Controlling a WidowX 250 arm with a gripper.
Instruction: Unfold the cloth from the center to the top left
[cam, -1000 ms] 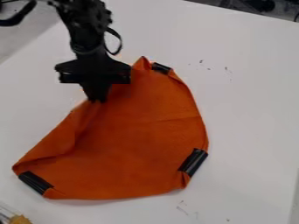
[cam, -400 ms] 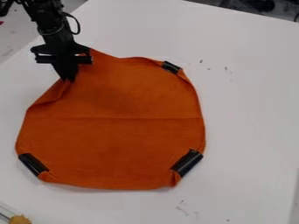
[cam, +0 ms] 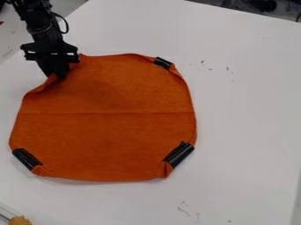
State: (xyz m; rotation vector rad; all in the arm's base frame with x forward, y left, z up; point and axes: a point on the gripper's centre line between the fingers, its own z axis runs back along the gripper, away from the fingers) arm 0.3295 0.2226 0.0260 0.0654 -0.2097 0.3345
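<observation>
"Was the cloth (cam: 106, 132) heavy?"

"I think not. It looked soft and light, so it could easily wrinkle. It lay almost flat, from the left to the middle of the frame. Its upper-left corner seemed the correct place to hold."

"And the gripper (cam: 59, 76)?"

"It pinched that corner, pointing down. The arm (cam: 40, 22) slanted in from the frame's upper left."

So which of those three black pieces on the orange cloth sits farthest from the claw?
The lower-right black piece; the claw is at the cloth's upper-left corner, diagonally opposite.
</observation>
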